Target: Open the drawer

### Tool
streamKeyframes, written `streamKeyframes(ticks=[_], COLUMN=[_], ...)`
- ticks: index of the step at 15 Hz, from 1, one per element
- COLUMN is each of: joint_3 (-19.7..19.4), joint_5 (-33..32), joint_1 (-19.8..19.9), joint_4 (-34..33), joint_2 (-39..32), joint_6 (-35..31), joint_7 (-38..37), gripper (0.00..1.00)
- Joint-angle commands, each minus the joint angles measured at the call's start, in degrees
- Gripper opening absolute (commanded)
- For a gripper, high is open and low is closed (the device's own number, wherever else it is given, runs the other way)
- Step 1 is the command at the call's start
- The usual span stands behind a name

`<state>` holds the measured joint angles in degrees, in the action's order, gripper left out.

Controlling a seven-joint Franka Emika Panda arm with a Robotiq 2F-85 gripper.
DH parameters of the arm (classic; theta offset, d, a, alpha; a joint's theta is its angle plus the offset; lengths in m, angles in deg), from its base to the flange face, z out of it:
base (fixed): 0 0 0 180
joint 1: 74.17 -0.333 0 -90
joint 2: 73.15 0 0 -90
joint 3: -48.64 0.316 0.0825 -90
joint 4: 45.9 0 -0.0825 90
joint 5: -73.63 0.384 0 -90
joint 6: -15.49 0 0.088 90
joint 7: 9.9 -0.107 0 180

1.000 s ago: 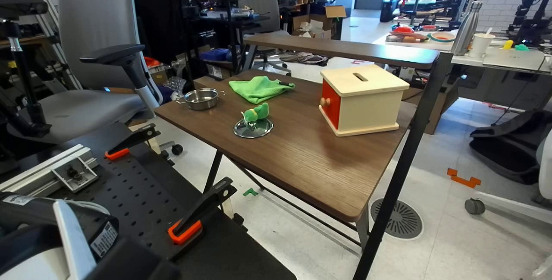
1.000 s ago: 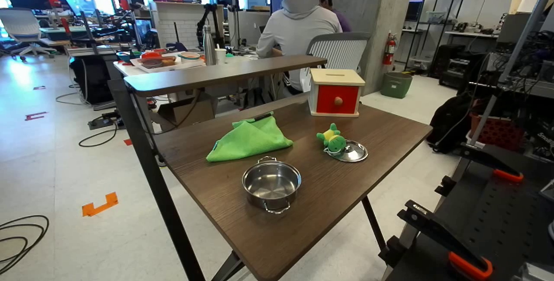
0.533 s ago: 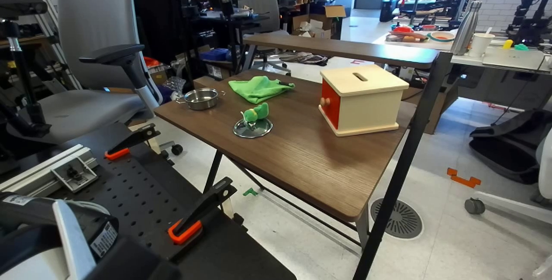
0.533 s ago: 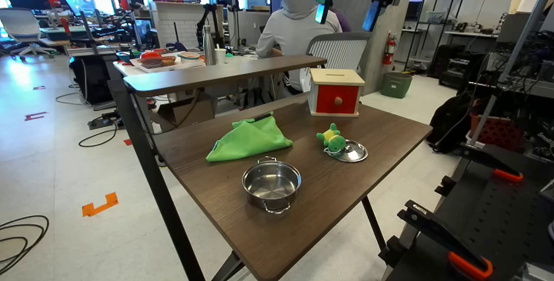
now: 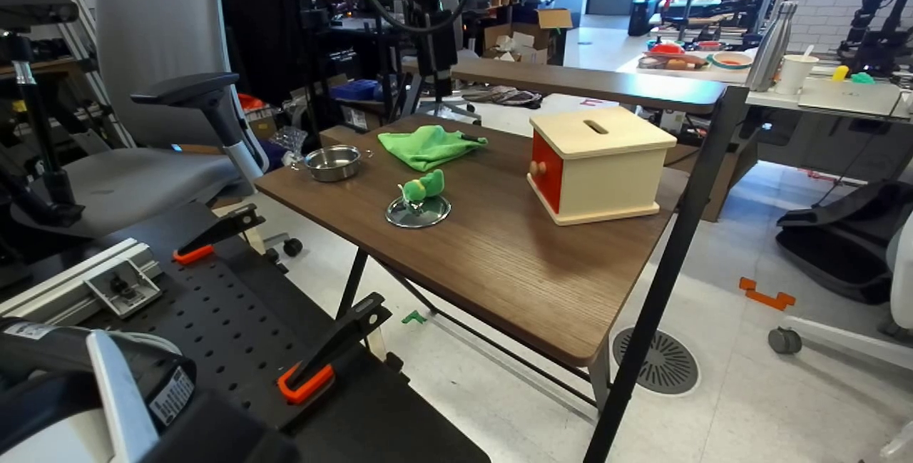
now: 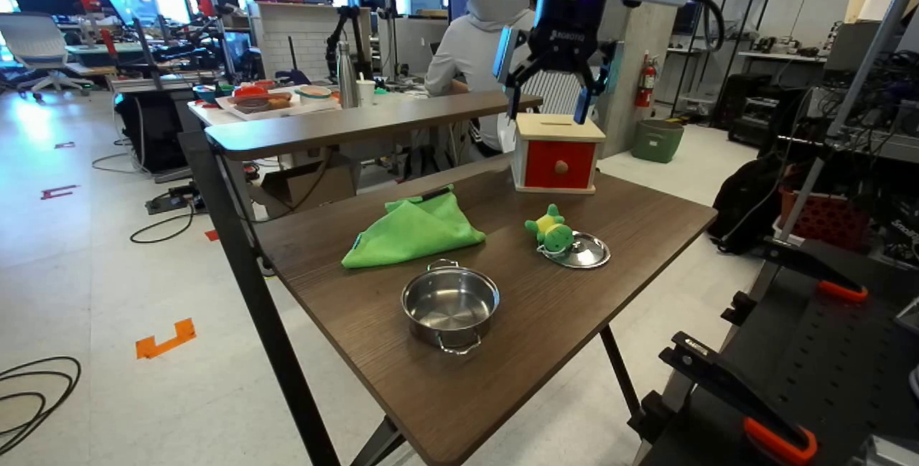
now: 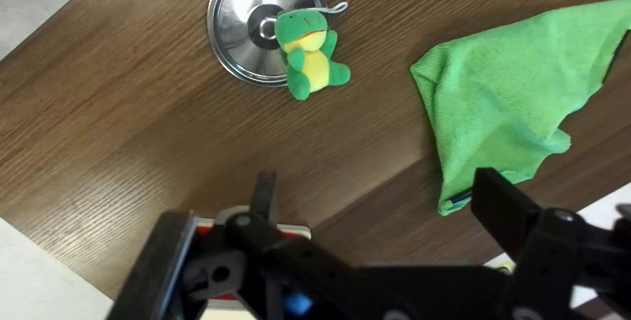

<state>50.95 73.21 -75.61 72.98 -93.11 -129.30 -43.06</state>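
Plainly closed: drawer flush in its box, gripper spread overhead

Its red front sits even with the box's face in both exterior views, the round knob standing out at the middle. The box stands upright on the table, slot uppermost. Above the table and apart from the box, the gripper points down, fingers parted with a gap between them. In the wrist view those fingers are blurred and hide much of the box, so the red showing around one is probably the drawer. A green and yellow toy lies partly over the lid, head on the metal, feet past the rim. The green cloth lies rumpled, apart from both, a dark pen-like thing along one end. Near the cloth stands the pot, well apart from the box.
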Motion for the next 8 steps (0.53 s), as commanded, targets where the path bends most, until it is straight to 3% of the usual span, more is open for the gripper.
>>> streamKeyframes(ticks=[1, 8], joint_3=[-2.64, -5.66], joint_5=[2.15, 4.24], joint_1=[-2.11, -1.44], joint_4=[-5.27, -9.51], joint_2=[-5.35, -11.65], joint_6=[2.22, 2.44], joint_7=[-0.48, -0.42], gripper=[1.0, 1.0])
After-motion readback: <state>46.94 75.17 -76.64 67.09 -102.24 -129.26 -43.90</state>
